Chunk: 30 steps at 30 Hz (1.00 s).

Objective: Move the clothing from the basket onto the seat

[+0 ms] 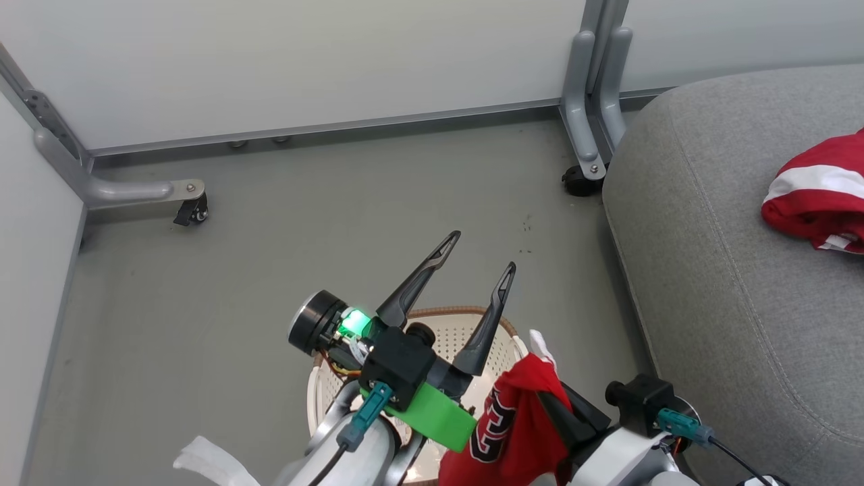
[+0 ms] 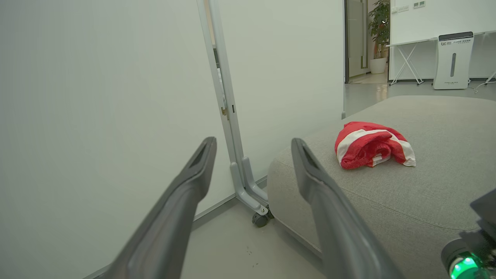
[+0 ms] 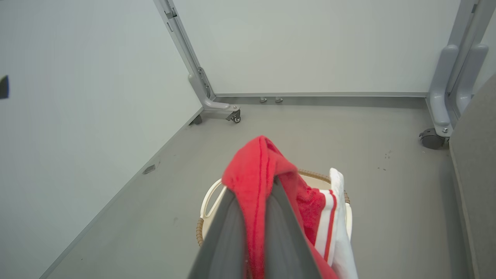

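Clothing (image 2: 372, 145) is split: one piece is spotted on the seat (image 2: 426, 186) in the left wrist view, the numbered one (image 1: 503, 425) is clamped in the right hand (image 3: 256, 190) over the basket (image 3: 198, 231). Left hand (image 1: 483, 250) is splayed empty; wheeled partition leg (image 1: 582, 101) beside seat.

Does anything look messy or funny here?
Nothing is broken or spilled. The crumpled red garment lies in a heap on the seat, and the numbered red garment dangles from the right gripper above the basket.

Office or lab: wheeled partition panels (image 1: 304, 61), grey floor (image 1: 324, 229), potted plant (image 2: 379, 27) beyond.
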Available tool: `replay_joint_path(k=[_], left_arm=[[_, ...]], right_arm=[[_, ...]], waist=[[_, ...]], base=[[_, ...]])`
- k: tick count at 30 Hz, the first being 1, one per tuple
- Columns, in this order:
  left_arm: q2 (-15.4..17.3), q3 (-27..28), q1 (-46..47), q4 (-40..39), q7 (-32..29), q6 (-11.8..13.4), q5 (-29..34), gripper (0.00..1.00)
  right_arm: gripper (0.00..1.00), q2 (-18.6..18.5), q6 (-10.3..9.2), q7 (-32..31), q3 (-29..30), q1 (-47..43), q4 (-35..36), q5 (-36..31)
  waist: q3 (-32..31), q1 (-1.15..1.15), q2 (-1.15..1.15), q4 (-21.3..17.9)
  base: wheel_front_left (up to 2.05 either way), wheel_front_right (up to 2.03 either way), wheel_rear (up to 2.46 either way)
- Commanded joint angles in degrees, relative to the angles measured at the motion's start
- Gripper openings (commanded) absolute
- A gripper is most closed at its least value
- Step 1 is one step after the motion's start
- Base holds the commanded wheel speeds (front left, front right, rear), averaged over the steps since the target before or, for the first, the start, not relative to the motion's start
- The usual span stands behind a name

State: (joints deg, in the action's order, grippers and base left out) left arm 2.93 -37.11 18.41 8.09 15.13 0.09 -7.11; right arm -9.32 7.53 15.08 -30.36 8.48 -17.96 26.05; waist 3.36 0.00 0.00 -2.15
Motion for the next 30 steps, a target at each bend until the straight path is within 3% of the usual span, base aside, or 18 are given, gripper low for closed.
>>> replay_joint_path(k=[1,18,30], left_arm=[[-0.03,0.03,0.76,0.21,0.01,0.38,-0.49,1.00],[0.24,1.03,-1.31,2.41,0.00,-1.13,-0.53,1.00],[2.51,3.50,-1.78,3.95,0.00,-2.60,1.14,1.00]], right_arm=[[0.00,-0.19,-0.09,0.12,0.04,-0.76,0.29,0.28],[0.00,0.10,-0.09,0.13,3.48,0.92,3.90,-1.07],[0.00,0.75,-0.09,0.12,12.55,3.40,12.72,-4.57]], waist=[[-0.07,0.00,0.00,-0.01],[1.18,0.00,0.00,-2.03],[7.26,0.00,0.00,-10.06]], base=[[0.00,0.00,0.00],[0.00,0.00,0.00],[0.00,0.00,0.00]])
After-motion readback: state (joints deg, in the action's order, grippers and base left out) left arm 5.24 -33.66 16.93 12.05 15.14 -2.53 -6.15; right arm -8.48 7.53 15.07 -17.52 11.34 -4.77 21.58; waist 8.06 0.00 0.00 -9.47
